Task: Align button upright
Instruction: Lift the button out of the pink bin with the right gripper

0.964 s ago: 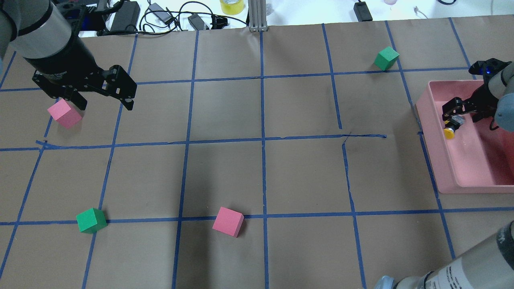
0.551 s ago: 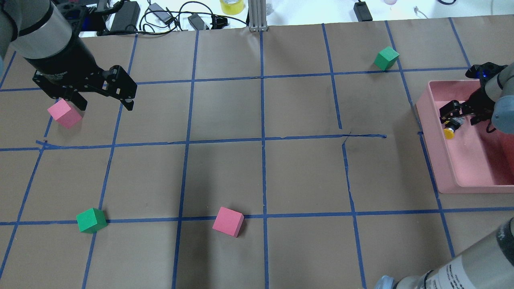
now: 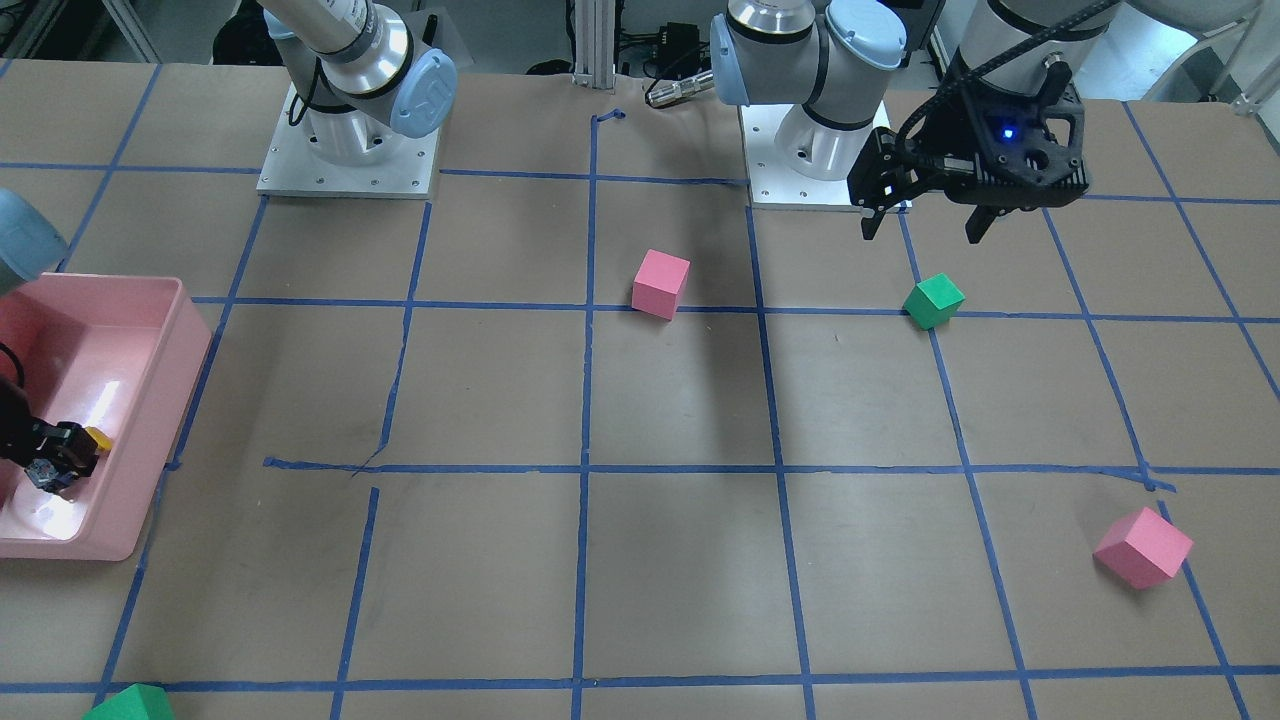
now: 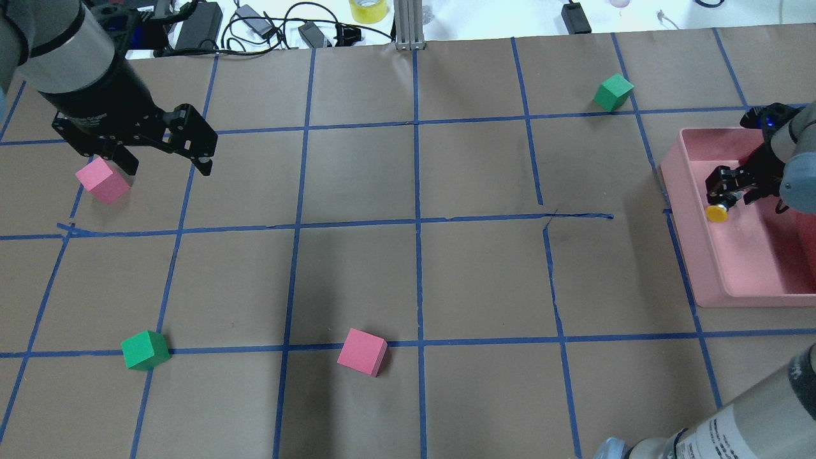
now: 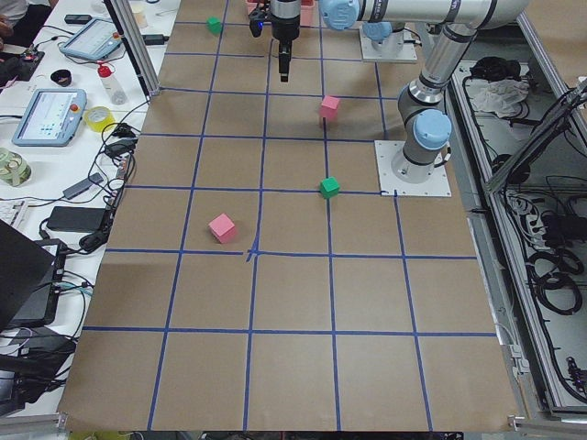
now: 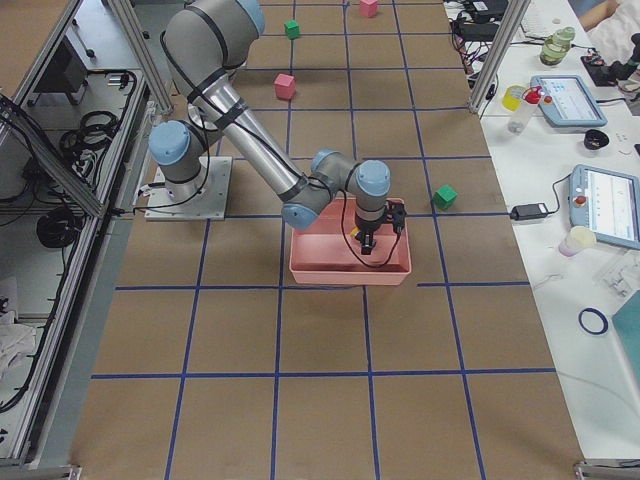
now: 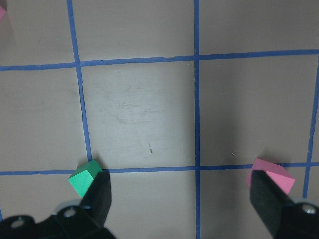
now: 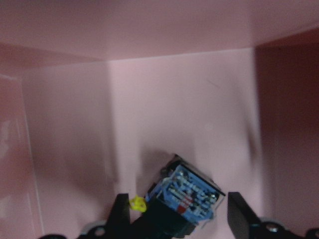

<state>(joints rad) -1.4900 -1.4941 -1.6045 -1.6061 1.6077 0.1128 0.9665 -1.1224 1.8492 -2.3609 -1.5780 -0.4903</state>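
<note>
Shifted slightly toward 6 o'clock in the overhead view, the right tool (image 4: 723,194) nudges the button (image 4: 718,213), and its yellow cap now shows rounder. On the brown surface (image 4: 357,280) the pink bin (image 4: 685,229) sits at 3 o'clock. The left tool (image 4: 167,169), jaws spread and empty, hovers at 10 o'clock, unmoved. The right tool is closing around the button's blue-grey body, tilted, inside the bin near its 9 o'clock wall. The button looks light, rigid and smooth, so it may swivel. Hold it by the body's flat sides, not the cap.
</note>
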